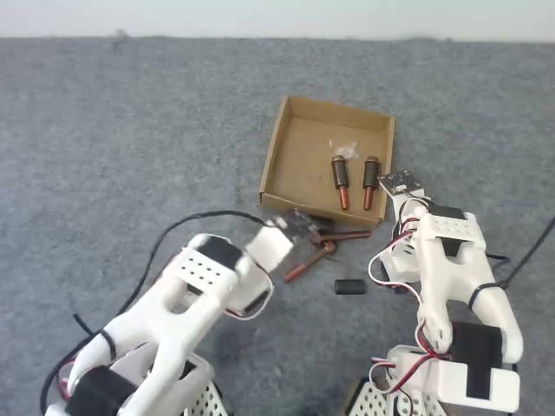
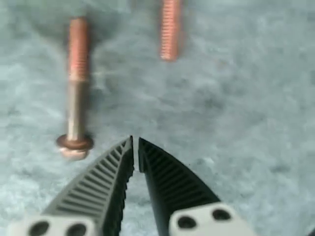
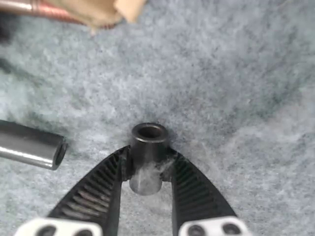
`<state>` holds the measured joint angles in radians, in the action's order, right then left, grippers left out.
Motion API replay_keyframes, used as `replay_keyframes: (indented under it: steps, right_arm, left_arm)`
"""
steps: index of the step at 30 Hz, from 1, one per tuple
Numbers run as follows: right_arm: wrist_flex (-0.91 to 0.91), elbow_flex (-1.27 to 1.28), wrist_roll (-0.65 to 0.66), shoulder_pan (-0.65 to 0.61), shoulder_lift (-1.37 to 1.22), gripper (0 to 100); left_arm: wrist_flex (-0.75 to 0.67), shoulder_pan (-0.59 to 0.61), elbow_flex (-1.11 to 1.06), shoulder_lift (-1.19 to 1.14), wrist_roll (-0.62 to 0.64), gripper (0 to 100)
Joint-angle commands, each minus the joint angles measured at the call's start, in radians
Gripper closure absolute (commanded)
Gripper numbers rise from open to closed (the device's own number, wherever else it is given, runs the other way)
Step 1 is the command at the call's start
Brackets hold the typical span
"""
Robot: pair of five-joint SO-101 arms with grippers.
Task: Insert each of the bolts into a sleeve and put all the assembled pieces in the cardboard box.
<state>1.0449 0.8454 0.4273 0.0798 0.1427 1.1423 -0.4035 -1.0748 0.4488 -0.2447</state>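
The cardboard box [image 1: 276, 154] sits on the table [image 1: 121, 130] toward the middle of its far edge. Two assembled pieces [image 1: 340, 178] lie side by side in its right half, long axes running far to near, with the dark sleeves at the far end and the copper threads pointing at the near wall. Just outside that wall one bolt [image 1: 347, 234] lies along it, long axis left to right. A slanted bolt [image 1: 305, 263] lies just nearer, head toward the box and thread pointing to the near left. The left gripper [image 2: 135, 142] hangs low over the table beside these bolts, jaws pressed almost together with nothing between them. The right gripper [image 3: 148, 152] pinches a black sleeve [image 3: 146, 164] by its sides, the long axis running along the fingers and the open bore facing up. A loose sleeve [image 1: 349, 287] lies on its side between the arms, long axis left to right.
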Motion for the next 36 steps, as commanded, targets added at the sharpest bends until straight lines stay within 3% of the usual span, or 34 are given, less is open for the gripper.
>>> replay_keyframes:
  steps: [1,13,22,29,36]
  right_arm:
    - [-0.015,-0.025,0.009,0.001,0.030,99.1]
    - [-0.013,-0.021,0.005,0.001,0.030,99.1]
    - [-0.013,-0.021,0.011,-0.001,0.030,99.1]
    - [-0.013,-0.021,0.012,-0.001,0.031,99.1]
    - [-0.013,-0.020,0.012,-0.001,0.031,99.1]
  left_arm:
    - [-0.021,0.117,0.008,0.028,0.021,99]
    - [-0.078,0.180,0.117,-0.244,0.021,99]
    - [-0.092,0.189,0.148,-0.264,0.031,99]
    - [-0.100,0.285,0.249,-0.275,0.236,99]
    - [-0.295,0.296,0.217,-0.276,0.376,99]
